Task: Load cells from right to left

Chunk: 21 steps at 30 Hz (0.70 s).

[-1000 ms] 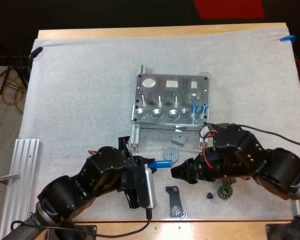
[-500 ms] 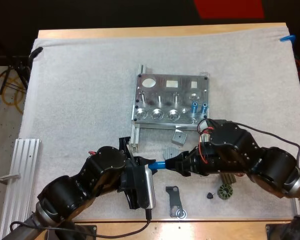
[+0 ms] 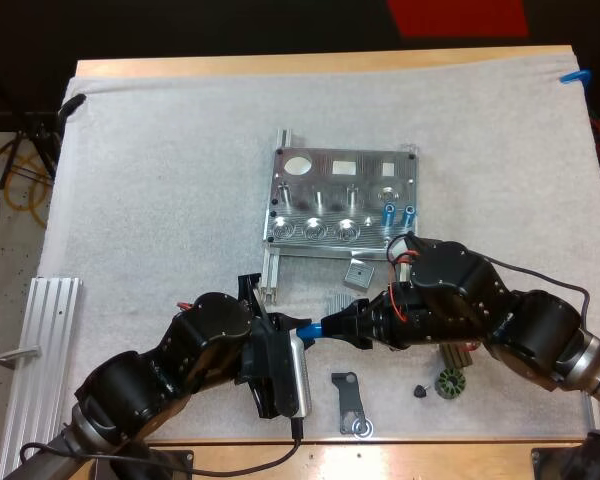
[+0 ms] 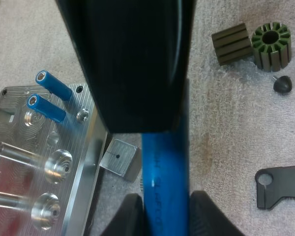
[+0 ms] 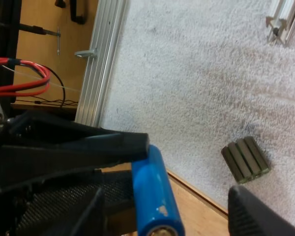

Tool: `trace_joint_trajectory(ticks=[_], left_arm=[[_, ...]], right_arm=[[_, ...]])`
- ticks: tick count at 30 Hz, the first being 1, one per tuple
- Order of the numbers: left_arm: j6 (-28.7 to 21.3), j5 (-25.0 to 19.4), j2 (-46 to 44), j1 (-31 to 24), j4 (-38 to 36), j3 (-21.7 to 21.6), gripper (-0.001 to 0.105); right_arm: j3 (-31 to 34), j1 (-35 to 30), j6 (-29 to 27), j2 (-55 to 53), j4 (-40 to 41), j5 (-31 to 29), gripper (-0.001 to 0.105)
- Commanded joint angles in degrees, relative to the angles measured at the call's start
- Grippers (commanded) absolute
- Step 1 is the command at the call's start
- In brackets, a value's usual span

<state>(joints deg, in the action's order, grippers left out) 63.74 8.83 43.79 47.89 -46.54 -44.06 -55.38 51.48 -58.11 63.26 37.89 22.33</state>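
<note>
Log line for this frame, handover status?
phase: handover | left gripper: shut on cell | right gripper: open, astride cell's free end | fixture: two loaded cells at right end

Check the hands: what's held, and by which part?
Left hand grips the blue cylinder at one end, fingers pressing both sides; right hand is open around the other end.

The high view looks forward and down from well above, taking in the whole white mat (image 3: 160,180). Each wrist view sits very close to the blue cell (image 4: 164,182), facing it from opposite ends. Both also catch the dark ribbed block (image 5: 246,160).
</note>
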Motion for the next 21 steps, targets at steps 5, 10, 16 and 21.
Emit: trace_joint_trajectory(ticks=[5,10,16,21], left_arm=[[0.24,1.1,-0.27,0.13,0.2,-0.06,0.0],[0.24,1.34,-0.27,0.13,0.2,-0.06,0.0],[0.24,1.34,-0.27,0.13,0.3,-0.06,0.0],[0.24,1.34,-0.27,0.13,0.54,-0.06,0.0]], right_arm=[[-0.27,0.2,0.57,-0.14,-0.45,0.68,0.054],[-0.27,0.2,1.03,-0.14,-0.45,0.83,0.042],[-0.27,0.2,1.02,-0.14,-0.45,1.05,0.021],[-0.27,0.2,0.91,-0.14,-0.45,1.49,0.008]])
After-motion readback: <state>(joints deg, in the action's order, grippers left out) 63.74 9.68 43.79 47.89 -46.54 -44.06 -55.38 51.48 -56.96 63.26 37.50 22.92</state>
